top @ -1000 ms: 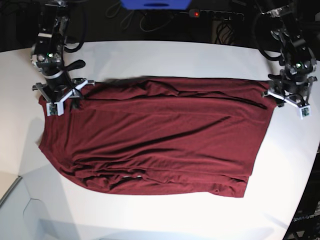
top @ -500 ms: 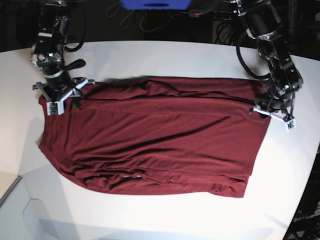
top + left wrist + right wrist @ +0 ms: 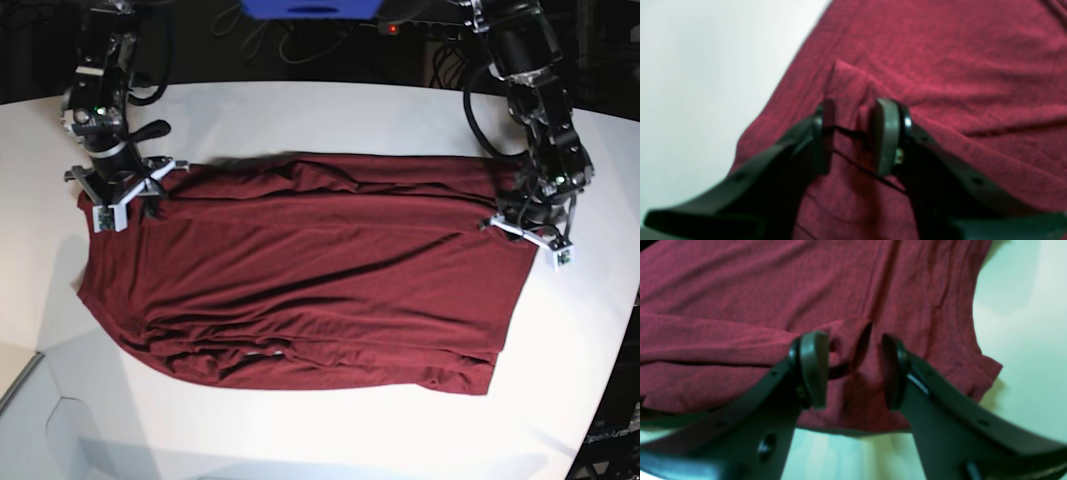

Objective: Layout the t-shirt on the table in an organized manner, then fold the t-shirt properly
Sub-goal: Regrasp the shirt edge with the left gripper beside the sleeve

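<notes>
The dark maroon soft-knit t-shirt (image 3: 310, 265) lies spread across the wide, smooth white desk (image 3: 330, 110), its long side running from one arm to the other, with shallow creases across the middle and doubled layers bunched along the near edge.

The left hand (image 3: 528, 222) — at the right of the base view — is down on the shirt's far corner on that side. In the left wrist view its two dark fingers (image 3: 887, 133) stand close on either side of a raised ridge of maroon fabric (image 3: 853, 86); the cloth sits between the pads, yet whether they are pressed onto it cannot be told from this blurred view. Bare desk (image 3: 706, 66) shows just beside the shirt's edge there.

The right hand (image 3: 118, 190) rests at the opposite far corner. Its fingers (image 3: 813, 366) are spread apart — a small fold of fabric (image 3: 853, 343) rises in the gap without being clamped. The shirt's hem and a corner (image 3: 987, 370) lie just beyond them, pale desk (image 3: 1023, 323) alongside.
</notes>
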Robot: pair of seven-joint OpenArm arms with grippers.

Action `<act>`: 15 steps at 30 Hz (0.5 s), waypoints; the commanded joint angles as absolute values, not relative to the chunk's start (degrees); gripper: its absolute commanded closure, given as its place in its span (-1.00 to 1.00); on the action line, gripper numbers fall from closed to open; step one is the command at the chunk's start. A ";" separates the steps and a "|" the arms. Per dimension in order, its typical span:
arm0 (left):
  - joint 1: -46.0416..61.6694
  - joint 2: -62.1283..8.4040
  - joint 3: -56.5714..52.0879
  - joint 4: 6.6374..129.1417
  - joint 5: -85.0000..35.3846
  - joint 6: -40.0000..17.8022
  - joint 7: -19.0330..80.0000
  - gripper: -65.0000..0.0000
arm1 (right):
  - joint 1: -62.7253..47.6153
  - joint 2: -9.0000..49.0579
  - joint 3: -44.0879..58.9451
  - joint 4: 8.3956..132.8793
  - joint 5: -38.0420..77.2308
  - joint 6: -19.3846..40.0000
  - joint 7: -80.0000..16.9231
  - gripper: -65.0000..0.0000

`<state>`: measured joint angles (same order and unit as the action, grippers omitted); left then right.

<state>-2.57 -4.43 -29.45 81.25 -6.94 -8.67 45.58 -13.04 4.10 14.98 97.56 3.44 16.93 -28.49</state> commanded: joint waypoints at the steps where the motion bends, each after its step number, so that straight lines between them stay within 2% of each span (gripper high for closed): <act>1: -3.47 -4.88 -29.49 82.15 -6.99 -8.48 44.53 0.54 | -12.44 4.53 15.16 98.33 3.82 17.10 -27.21 0.18; 6: -3.47 -5.05 -29.76 82.07 -6.73 -8.48 44.53 1.00 | -12.53 4.70 15.16 98.24 3.82 17.10 -27.21 0.18; 11: -3.03 -5.14 -30.02 83.12 -6.99 -8.48 44.62 1.00 | -12.44 4.70 15.16 98.24 3.82 17.10 -27.21 0.18; 15: -0.84 -4.70 -32.40 91.21 -6.99 -8.48 45.23 1.00 | -12.44 4.62 15.16 98.24 3.82 17.10 -27.21 0.18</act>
